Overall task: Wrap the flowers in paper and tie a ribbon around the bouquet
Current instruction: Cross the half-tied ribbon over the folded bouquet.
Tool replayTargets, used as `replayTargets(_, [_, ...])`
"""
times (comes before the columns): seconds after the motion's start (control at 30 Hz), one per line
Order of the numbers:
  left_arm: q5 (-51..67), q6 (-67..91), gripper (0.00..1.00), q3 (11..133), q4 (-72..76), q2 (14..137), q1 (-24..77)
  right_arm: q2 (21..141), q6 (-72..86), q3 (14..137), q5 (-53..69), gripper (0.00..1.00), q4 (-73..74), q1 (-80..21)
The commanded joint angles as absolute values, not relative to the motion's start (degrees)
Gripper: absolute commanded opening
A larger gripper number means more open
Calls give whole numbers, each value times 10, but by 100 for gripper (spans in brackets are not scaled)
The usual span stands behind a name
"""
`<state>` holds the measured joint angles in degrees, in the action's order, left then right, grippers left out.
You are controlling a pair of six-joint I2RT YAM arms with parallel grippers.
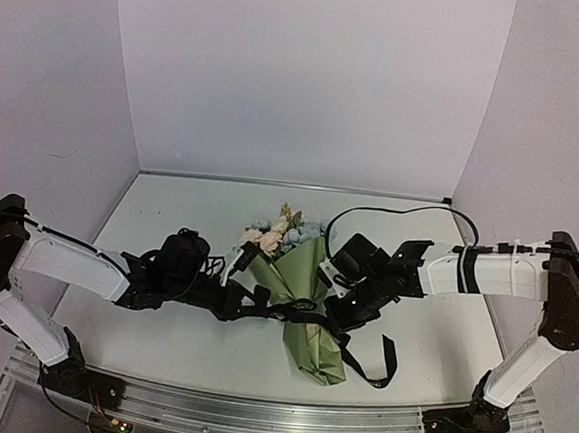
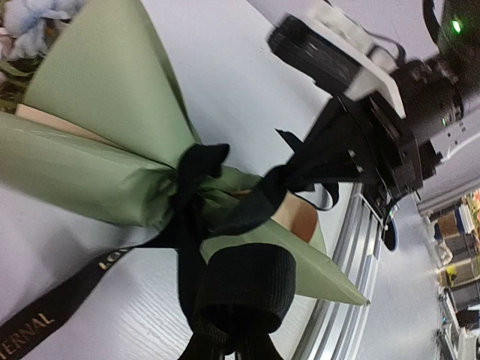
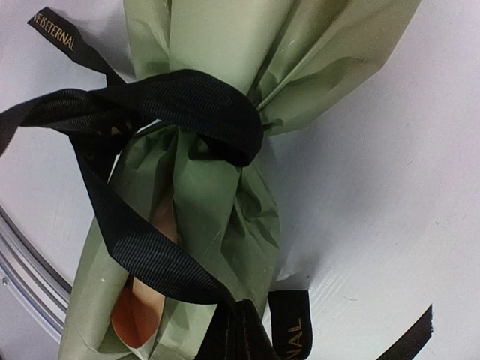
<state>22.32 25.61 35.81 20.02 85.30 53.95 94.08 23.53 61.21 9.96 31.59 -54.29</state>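
Note:
The bouquet [image 1: 300,278] lies mid-table, its blooms pointing to the far side. The flowers [image 1: 276,233], pale blue, cream and peach, show at the wide end and in the left wrist view's top corner [image 2: 30,15]. The olive paper [image 1: 311,347] narrows toward me, with tan lining showing inside [image 3: 135,319]. The black ribbon [image 1: 297,312] is knotted around the cone's waist [image 2: 199,161] [image 3: 187,105], and a loose tail [image 1: 389,360] lies to the right. My left gripper [image 1: 253,299] [image 2: 229,349] is shut on a ribbon loop left of the knot. My right gripper [image 1: 334,315] [image 3: 240,345] is shut on a ribbon strand to the right.
An aluminium rail [image 1: 254,414] runs along the near table edge, close to the cone's tip. White walls [image 1: 310,78] close in the back and sides. A black cable [image 1: 400,213] arcs above the right arm, whose wrist [image 2: 375,127] fills the left wrist view's upper right.

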Motion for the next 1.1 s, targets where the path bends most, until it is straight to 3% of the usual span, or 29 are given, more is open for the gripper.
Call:
replayTargets(0.0, [198, 185, 7, 411, 139, 886, 588, 951, 238, 646, 96, 0, 324, -536])
replayTargets(0.23, [176, 121, 6, 518, 77, 917, 596, 958, 241, 651, 101, 0, 318, -527])
replayTargets(0.47, [181, 56, 6, 626, 25, 984, 617, 967, 260, 627, 189, 0, 259, -494])
replayTargets(0.93, [110, -45, 10, 735, -85, 1096, 715, 1005, 296, 618, 279, 0, 209, -454])
replayTargets(1.07, [95, -44, 24, 754, -102, 1111, 718, 996, 299, 615, 275, 0, 209, -453])
